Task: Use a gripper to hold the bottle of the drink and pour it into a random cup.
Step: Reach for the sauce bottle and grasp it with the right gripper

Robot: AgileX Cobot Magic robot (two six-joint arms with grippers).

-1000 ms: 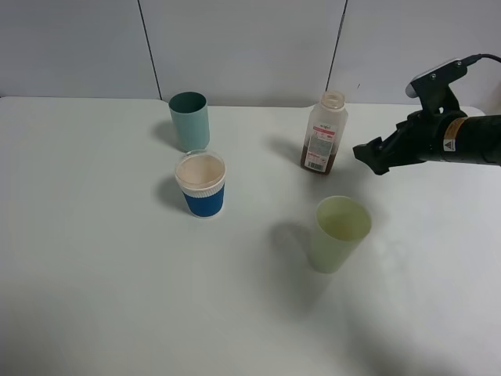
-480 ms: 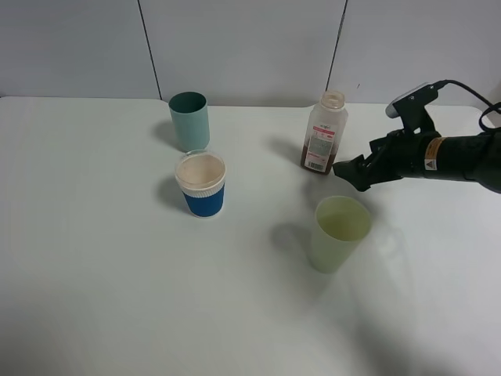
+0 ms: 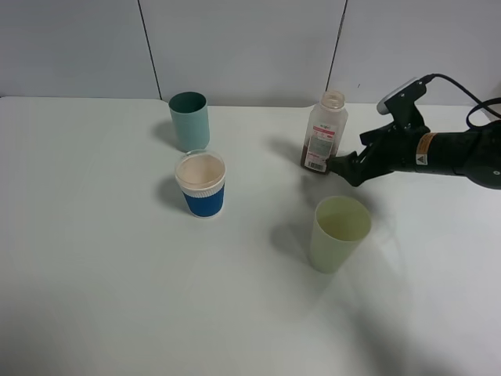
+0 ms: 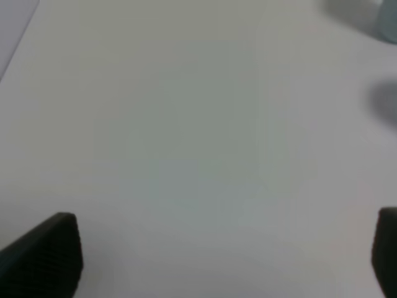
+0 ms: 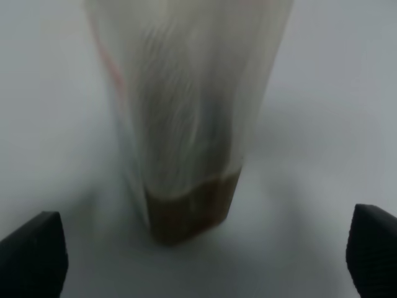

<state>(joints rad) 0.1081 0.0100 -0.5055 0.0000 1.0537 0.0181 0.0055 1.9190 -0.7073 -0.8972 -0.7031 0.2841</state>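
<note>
Beside the bottle (image 3: 324,129), right tool (image 3: 333,164), closer

The gripper (image 4: 215,257) is hanging over the white table (image 4: 186,124), its fingers (image 4: 46,254) standing wide apart. A blurred bluish shape (image 4: 389,22), possibly a cup, is showing at the view's edge.

Upright uncapped bottle (image 3: 324,133), brown drink (image 5: 189,211) low inside, upper right.
Blue-sleeved cup (image 3: 201,185) left of centre; right gripper (image 3: 333,164) spread wide at bottle's base.
</note>
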